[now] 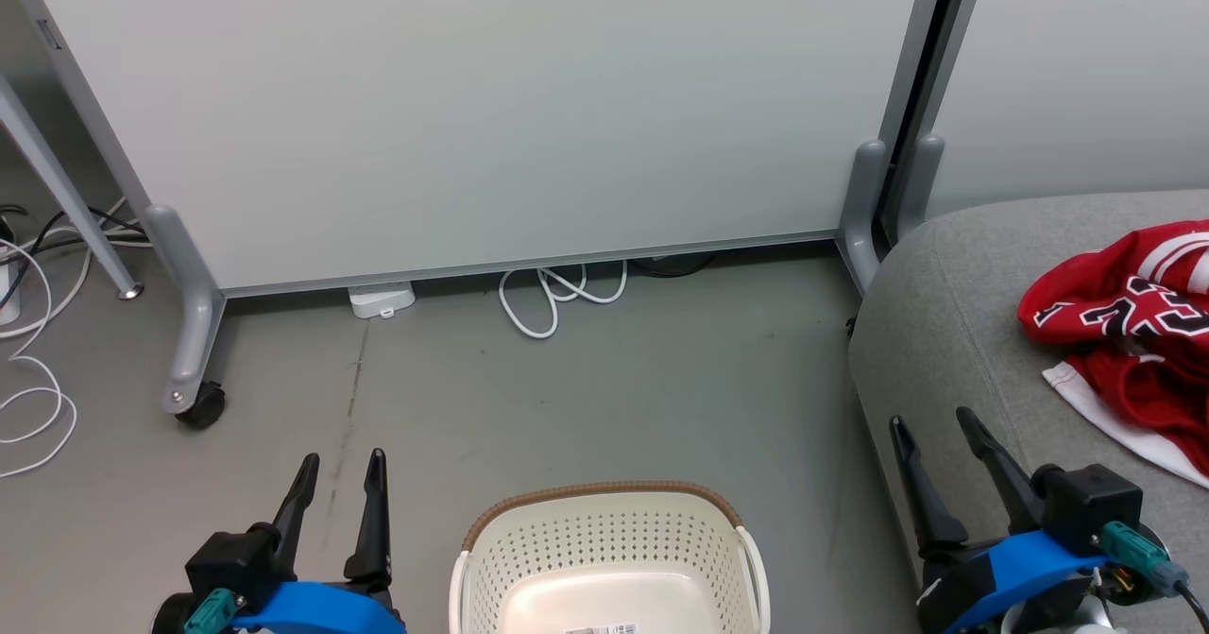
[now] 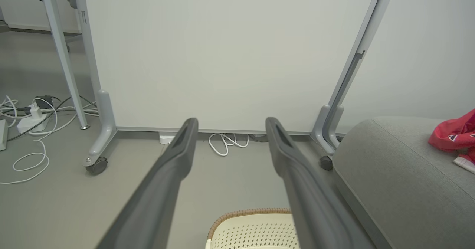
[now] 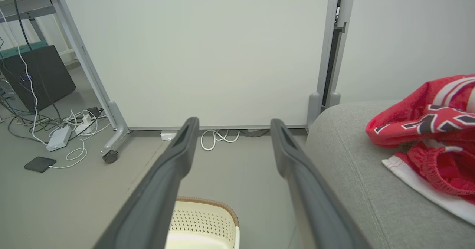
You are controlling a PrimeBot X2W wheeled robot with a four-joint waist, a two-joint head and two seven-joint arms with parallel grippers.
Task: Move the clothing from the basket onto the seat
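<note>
Far left: loose white cables (image 1: 38,398) trail over the grey floor (image 1: 614,388) beside the castered foot (image 1: 194,398) of a pale partition panel (image 1: 519,114). Lower left: the left gripper (image 1: 345,456), fingers spread apart and grasping nothing, poised above the floor. Centre, bottom: the basket (image 1: 604,494), standing on the floor between the two arms, its bare base and barcode sticker (image 1: 604,628) exposed. Lower right: the right gripper (image 1: 930,419), likewise released and empty, at the front edge of the seat (image 1: 945,332). Far right: the clothing (image 1: 1133,332), a crumpled red heap lying on the seat cushion, well apart from the basket.
</note>
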